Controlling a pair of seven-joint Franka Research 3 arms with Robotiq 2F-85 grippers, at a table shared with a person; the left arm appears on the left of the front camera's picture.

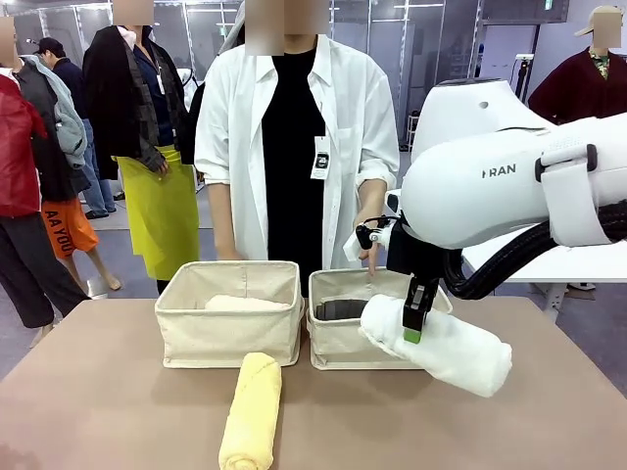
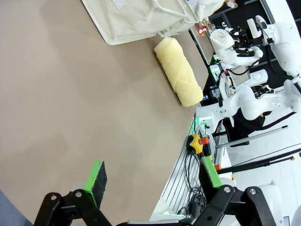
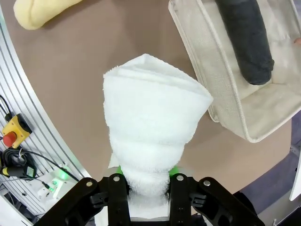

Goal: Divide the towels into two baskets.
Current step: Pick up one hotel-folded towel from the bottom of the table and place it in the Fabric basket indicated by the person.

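Note:
My right gripper (image 1: 415, 321) is shut on the rolled white towel (image 1: 439, 345), holding it in the air just in front of the right basket (image 1: 345, 345). In the right wrist view the white towel (image 3: 150, 127) stands up from my right gripper (image 3: 146, 182), beside that basket (image 3: 214, 101) with the dark grey towel (image 3: 247, 40) inside. The left basket (image 1: 227, 333) holds the cream towel (image 1: 245, 304). On the table in front lies the yellow towel (image 1: 252, 411). My left gripper (image 2: 153, 179) hangs open over bare table, well away from the yellow towel (image 2: 178, 70).
A person in a white shirt stands behind the baskets, one hand (image 1: 370, 250) pointing down over the right basket's far rim. An emergency stop box (image 3: 11, 134) and cables lie off the table's near edge. Other people stand farther back.

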